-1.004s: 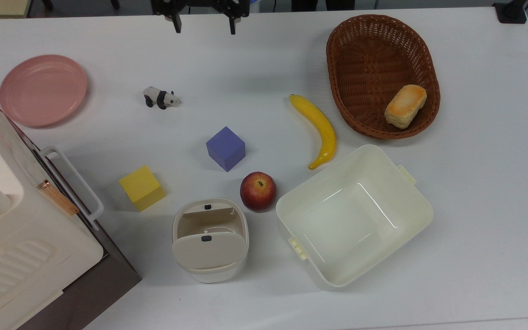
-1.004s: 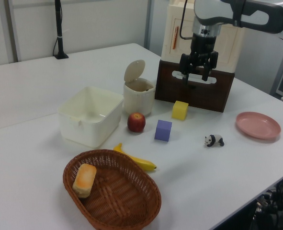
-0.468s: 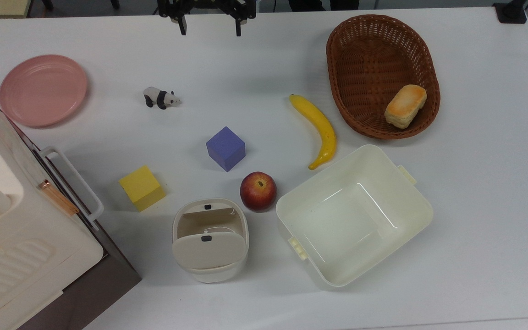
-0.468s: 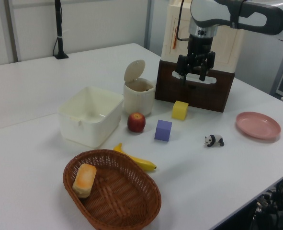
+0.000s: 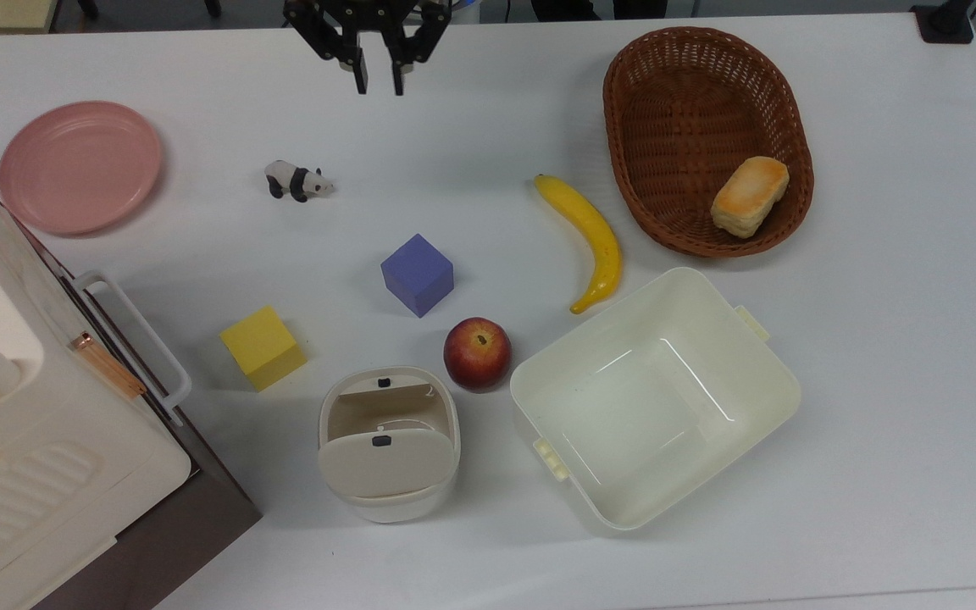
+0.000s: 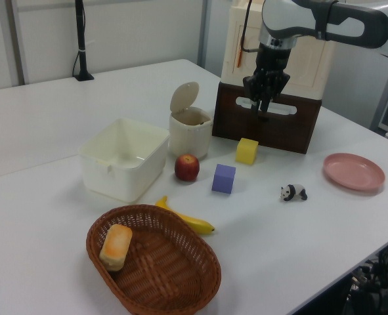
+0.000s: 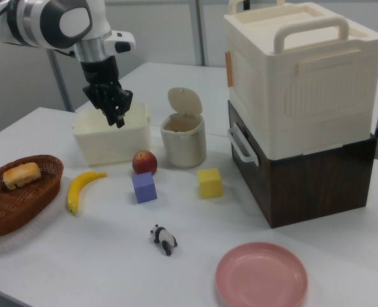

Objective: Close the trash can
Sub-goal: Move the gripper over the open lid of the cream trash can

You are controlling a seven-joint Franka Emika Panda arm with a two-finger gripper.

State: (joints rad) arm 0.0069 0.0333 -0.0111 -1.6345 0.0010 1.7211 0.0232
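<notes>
The hand (image 5: 378,83) hangs in the air above the far edge of the white worktop (image 5: 878,356) in the top view, its two black fingers (image 5: 360,78) drawn close with a narrow gap between them and nothing held; in the right view the hand (image 7: 117,120) points down in front of the tub, and in the left view it (image 6: 262,111) shows against the dark base of the big appliance. The trash can (image 5: 389,443) stands at the near side of the top view, well apart from the hand, with its hinged lid (image 5: 386,462) raised and the small black button (image 5: 381,440) showing on the lid. In the left view the trash can (image 6: 191,133) has its lid (image 6: 184,97) tipped up and back over the opening. A red apple (image 5: 477,353) sits just beside the trash can on the top view's right, and beyond it the cream lidless tub (image 5: 654,398). A yellow cube (image 5: 263,346) lies to the top view's left of the can, a purple cube (image 5: 418,274) farther off, and a toy panda (image 5: 296,180) farther still. A banana (image 5: 589,238) lies between the purple cube and the wicker basket (image 5: 666,59), which holds a bread roll (image 5: 749,196). A pink plate (image 5: 79,166) rests at the top view's far left, and the white appliance with a handle (image 5: 30,424) fills the near left corner.
</notes>
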